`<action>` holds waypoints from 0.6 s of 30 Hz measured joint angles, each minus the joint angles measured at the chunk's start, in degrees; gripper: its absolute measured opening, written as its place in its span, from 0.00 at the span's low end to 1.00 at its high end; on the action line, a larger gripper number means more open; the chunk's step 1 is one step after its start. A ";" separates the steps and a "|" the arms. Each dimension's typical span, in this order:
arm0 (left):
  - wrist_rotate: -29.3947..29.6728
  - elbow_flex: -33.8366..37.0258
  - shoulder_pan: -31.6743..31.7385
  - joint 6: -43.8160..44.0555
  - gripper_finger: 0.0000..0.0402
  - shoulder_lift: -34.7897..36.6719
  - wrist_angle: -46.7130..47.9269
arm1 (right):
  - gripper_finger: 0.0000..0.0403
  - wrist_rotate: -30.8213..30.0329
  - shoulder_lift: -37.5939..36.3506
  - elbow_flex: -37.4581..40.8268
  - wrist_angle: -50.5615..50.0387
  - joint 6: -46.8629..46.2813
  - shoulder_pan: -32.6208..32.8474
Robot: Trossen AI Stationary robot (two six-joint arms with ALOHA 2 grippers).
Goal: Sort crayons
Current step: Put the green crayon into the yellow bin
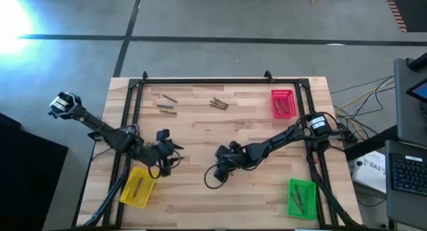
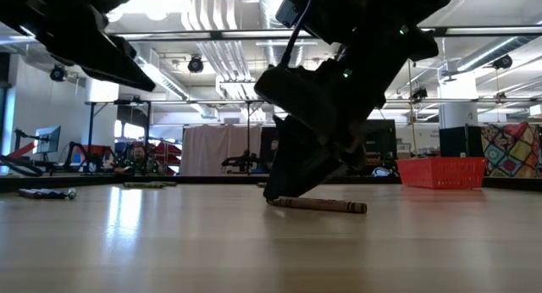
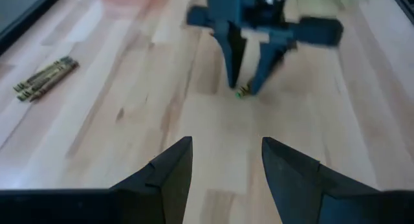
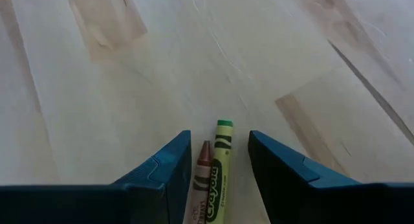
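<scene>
While crayons already lie in the red tray (image 1: 283,95), yellow tray (image 1: 137,188) and green tray (image 1: 300,197), the right gripper (image 4: 220,160) straddles two crayons (image 4: 213,175) mid-worktop, unclosed. Loose crayons (image 1: 219,103) remain; the left gripper (image 3: 226,162) is moving, spread and empty.

The high view looks straight down on the whole wooden table (image 1: 200,124), from well above, with the red tray (image 1: 282,103) toward 2 o'clock of table centre. The low view sits at table-top height, facing level across the boards into the room, and shares that red tray (image 2: 440,171). Each wrist view looks close past its own fingers; the left wrist view faces the right gripper (image 3: 249,88), which the high view (image 1: 223,165) shows near table centre.
</scene>
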State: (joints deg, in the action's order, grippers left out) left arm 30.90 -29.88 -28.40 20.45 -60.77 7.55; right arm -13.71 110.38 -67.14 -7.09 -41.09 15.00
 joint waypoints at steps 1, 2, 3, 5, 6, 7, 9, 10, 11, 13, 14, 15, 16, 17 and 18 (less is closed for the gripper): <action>0.02 0.80 0.72 -0.20 0.42 0.00 -1.73 | 0.37 -0.13 0.28 -0.01 0.11 -0.26 0.03; 0.04 1.50 1.45 -0.42 0.42 0.00 -3.13 | 0.37 -0.27 0.55 -0.02 0.15 -0.31 0.07; 0.11 2.13 2.23 -0.61 0.42 0.00 -4.25 | 0.37 -0.32 0.89 -0.10 0.21 -0.31 0.07; 0.13 2.96 3.96 -0.70 0.42 0.00 -5.33 | 0.36 -0.49 1.27 -0.12 0.40 -0.31 0.07; 0.58 3.07 4.74 -0.64 0.42 0.00 -5.26 | 0.35 -0.65 1.45 -0.14 0.43 -0.30 0.07; 1.35 3.07 5.50 -0.58 0.42 0.00 -5.26 | 0.34 -1.04 1.47 -0.15 0.42 -0.18 0.07; 3.28 2.95 6.65 -0.24 0.42 -0.07 -5.53 | 0.30 -2.28 1.52 -0.12 0.34 0.27 0.09; 4.55 2.83 7.04 -0.21 0.42 -0.09 -5.51 | 0.27 -2.91 1.55 -0.12 0.29 0.57 0.11; 6.04 2.70 7.40 -0.12 0.42 -0.09 -5.53 | 0.24 -3.31 1.57 -0.10 0.09 0.73 0.11; 10.73 2.57 7.82 0.11 0.42 -0.09 -5.56 | 0.18 -4.92 1.61 -0.14 -0.83 0.53 0.09; 13.58 2.57 7.91 0.41 0.42 -0.09 -5.52 | 0.14 -6.09 1.65 -0.20 -1.54 0.14 0.10; 16.66 2.59 7.91 1.03 0.42 -0.09 -5.53 | 0.11 -7.25 1.65 -0.23 -2.51 -0.25 0.11; 19.65 2.64 7.91 1.80 0.42 -0.09 -5.53 | 0.07 -8.17 1.65 -0.23 -3.49 -0.62 0.11; 21.91 2.72 7.93 2.49 0.42 -0.09 -5.51 | 0.05 -8.95 1.65 -0.20 -4.45 -0.88 0.10; 23.21 2.87 7.93 3.12 0.42 -0.09 -5.45 | 0.04 -9.47 1.65 -0.15 -4.92 -0.90 0.05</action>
State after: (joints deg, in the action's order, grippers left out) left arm 54.11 -27.02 -20.47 23.57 -60.86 2.10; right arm -23.17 112.03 -67.29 -12.00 -42.00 15.06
